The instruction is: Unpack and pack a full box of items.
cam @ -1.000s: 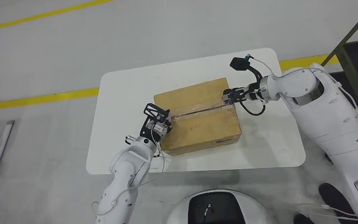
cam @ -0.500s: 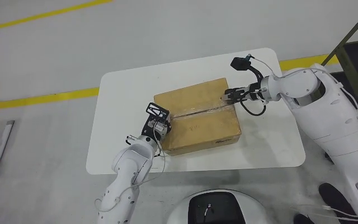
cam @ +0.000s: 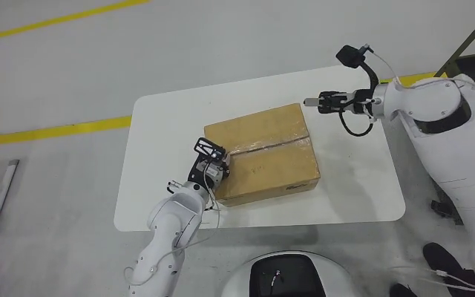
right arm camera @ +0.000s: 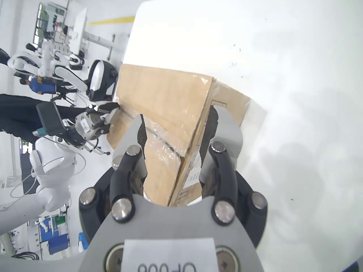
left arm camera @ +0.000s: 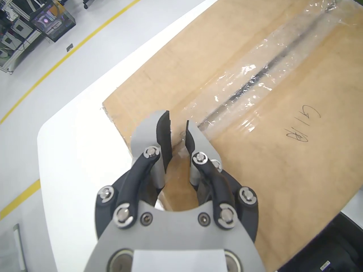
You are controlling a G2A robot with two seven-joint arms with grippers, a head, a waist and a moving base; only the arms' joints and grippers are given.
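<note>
A brown cardboard box [cam: 260, 152] lies shut in the middle of the white table [cam: 163, 148], with clear tape [cam: 267, 146] along its centre seam. My left gripper [cam: 217, 158] sits at the box's left end, right at the end of the taped seam [left arm camera: 255, 77]. Its fingers [left arm camera: 163, 131] stand a narrow gap apart with nothing visibly held. My right gripper [cam: 306, 101] hovers just off the box's far right corner, open, with the box [right arm camera: 164, 94] below and beyond it. The left gripper [right arm camera: 109, 114] shows at the box's other end.
Bare table lies on every side of the box, widest to the left [cam: 159, 126] and right [cam: 364, 178]. The table's rounded edge [left arm camera: 42, 131] runs close behind the left gripper. A yellow line [cam: 59, 130] crosses the floor.
My right gripper has drawn back from the box's right end, moving up and away toward the far right corner. The left gripper has stayed at the seam's left end.
</note>
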